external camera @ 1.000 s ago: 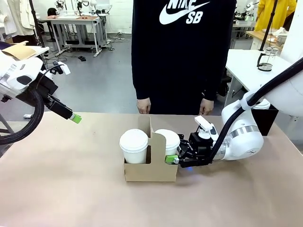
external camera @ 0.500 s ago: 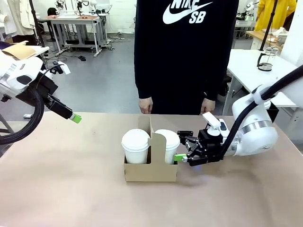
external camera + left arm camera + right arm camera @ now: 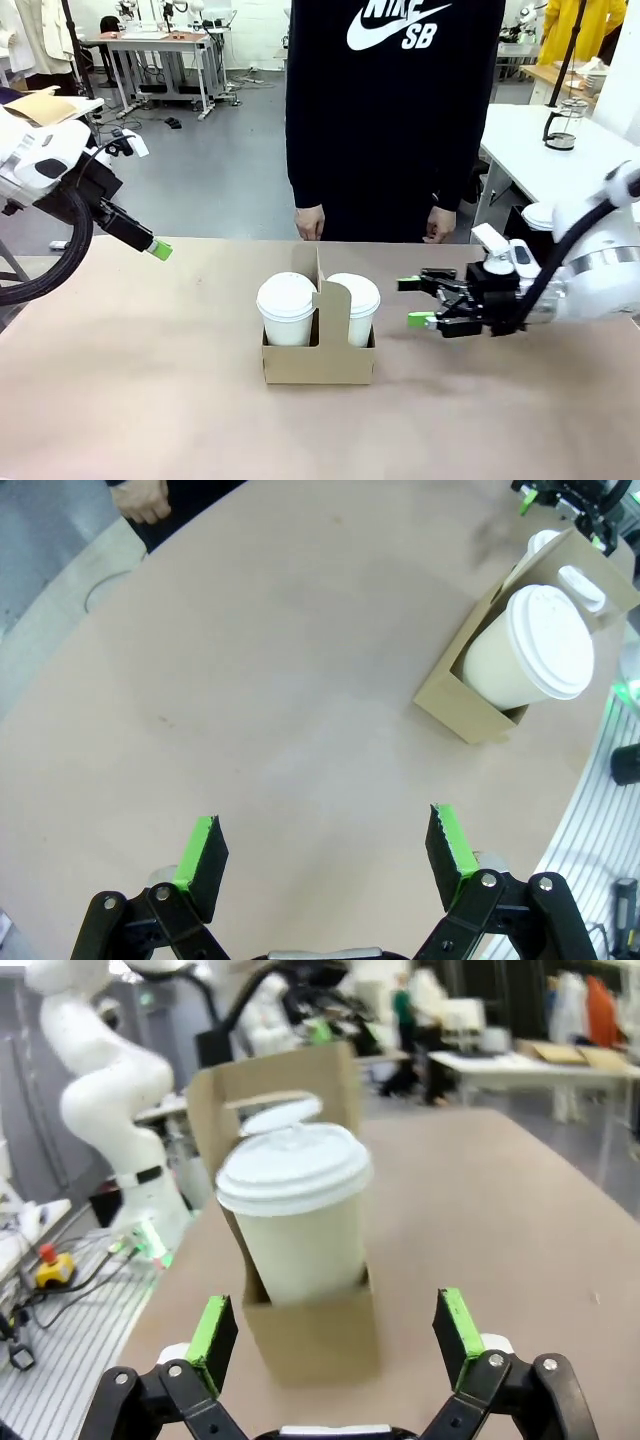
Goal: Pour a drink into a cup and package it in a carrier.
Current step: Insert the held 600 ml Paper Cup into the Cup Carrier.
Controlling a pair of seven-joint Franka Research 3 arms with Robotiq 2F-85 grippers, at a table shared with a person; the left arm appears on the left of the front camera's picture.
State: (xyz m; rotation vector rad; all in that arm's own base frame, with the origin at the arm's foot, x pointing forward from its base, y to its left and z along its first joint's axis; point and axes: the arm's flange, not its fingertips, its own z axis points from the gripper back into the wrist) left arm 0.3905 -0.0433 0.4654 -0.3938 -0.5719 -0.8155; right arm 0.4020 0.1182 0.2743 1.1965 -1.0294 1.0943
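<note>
Carrier (image 3: 318,352) sits mid-table, two lidded cups (image 3: 285,308) in slots either side of handle divider. Your R gripper (image 3: 420,302) at carrier's 3 o'clock, near, not touching, jaws wide, empty. L gripper (image 3: 325,851) at 10 o'clock, well apart, wide, empty.

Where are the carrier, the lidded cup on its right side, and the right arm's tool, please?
carrier (image 3: 318,364): front view, bare front wall.
right cup (image 3: 354,293): front view, white dome lid.
right tool (image 3: 413,302): front view, midway between its open green fingertips.
</note>
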